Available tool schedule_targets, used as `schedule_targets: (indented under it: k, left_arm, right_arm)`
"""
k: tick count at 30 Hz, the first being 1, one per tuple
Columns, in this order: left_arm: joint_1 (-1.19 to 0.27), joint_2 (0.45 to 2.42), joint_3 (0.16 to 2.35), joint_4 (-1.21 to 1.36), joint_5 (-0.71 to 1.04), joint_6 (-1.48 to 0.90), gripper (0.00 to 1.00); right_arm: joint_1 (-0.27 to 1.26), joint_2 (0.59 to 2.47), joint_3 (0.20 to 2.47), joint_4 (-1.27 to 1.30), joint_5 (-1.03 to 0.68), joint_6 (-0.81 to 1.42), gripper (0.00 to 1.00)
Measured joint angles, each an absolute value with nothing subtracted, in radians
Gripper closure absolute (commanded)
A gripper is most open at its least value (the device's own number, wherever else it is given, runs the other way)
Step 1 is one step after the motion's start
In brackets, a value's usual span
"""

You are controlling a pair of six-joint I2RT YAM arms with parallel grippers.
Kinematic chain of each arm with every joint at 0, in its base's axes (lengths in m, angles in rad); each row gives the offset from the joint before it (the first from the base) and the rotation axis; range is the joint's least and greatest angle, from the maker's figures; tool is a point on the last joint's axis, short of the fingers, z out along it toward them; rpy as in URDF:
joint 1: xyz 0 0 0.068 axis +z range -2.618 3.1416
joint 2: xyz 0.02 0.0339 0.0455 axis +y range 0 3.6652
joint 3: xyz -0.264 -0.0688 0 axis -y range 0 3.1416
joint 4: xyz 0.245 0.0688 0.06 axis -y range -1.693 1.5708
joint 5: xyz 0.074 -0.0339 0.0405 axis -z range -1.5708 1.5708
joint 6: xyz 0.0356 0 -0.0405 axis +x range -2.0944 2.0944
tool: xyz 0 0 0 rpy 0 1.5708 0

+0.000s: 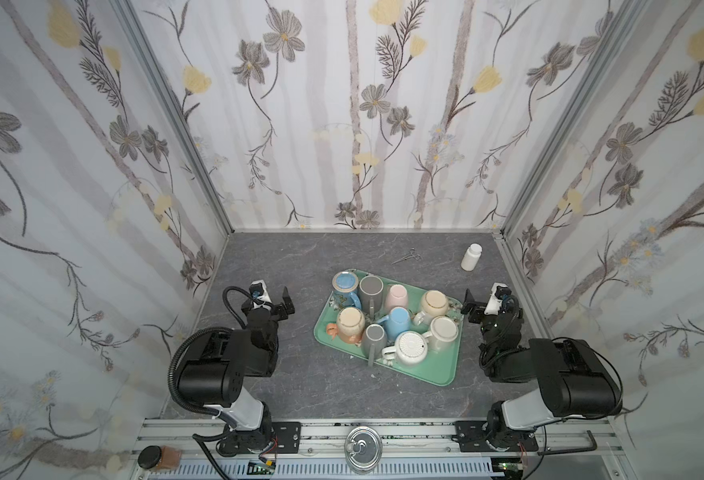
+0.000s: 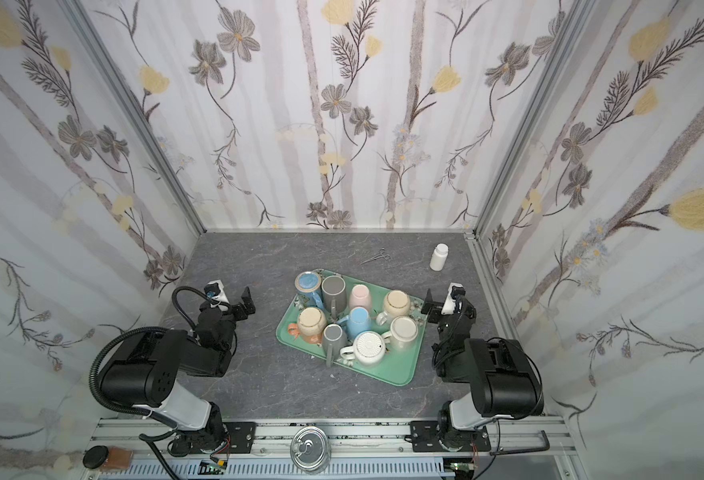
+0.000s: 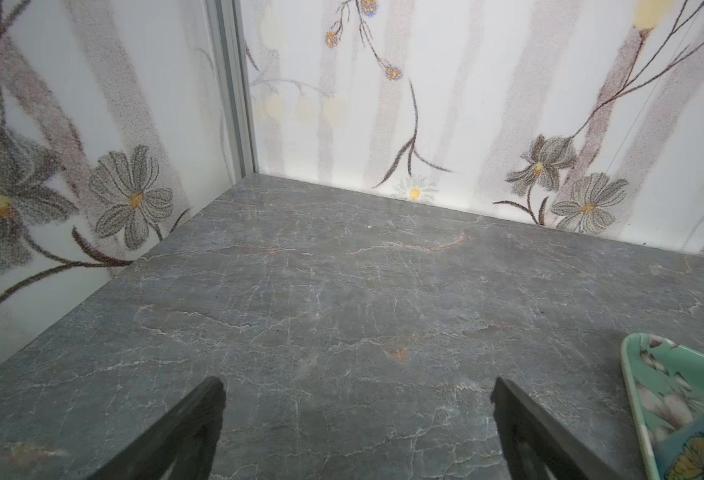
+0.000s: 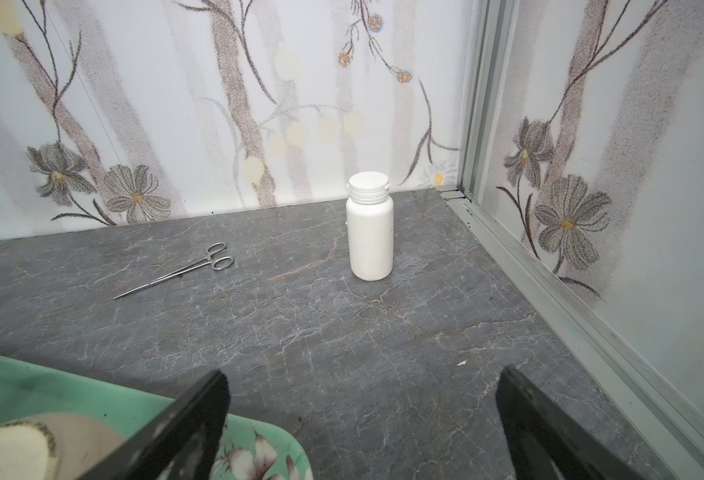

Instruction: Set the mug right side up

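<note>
In both top views the green tray [image 1: 445,376] lies at the middle of the grey table [image 1: 342,395], crowded with mugs [image 1: 411,348], most showing their bases. The left gripper [image 1: 273,301] hovers at the tray's 9 o'clock and the right gripper [image 1: 481,305] at its 3 o'clock, both clear of the mugs. Thin forceps [image 1: 406,256] lie at the tray's 12 o'clock, and a white bottle [image 1: 471,257] stands at 1 o'clock.

The left wrist view shows the left gripper [image 3: 358,386] with its jaws spread wide over bare table, holding nothing. The tray's corner and a blue butterfly mug [image 3: 699,440] sit beside one jaw.

The right wrist view shows the right gripper [image 4: 362,380] equally wide and empty, with one jaw above the tray rim near a cream mug [image 4: 9,449]. The bottle stands upright ahead.
</note>
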State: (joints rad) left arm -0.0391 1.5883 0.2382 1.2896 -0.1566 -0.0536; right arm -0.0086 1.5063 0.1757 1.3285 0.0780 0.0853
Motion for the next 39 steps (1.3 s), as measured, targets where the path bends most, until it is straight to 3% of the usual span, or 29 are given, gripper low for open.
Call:
schedule_targets:
  k: [39]
  left_arm:
    - [-0.038,1.588,0.238,1.29,-0.154,-0.054,0.0]
  right_arm:
    - [-0.002,1.504,0.197,1.288,0.022,0.052,0.0]
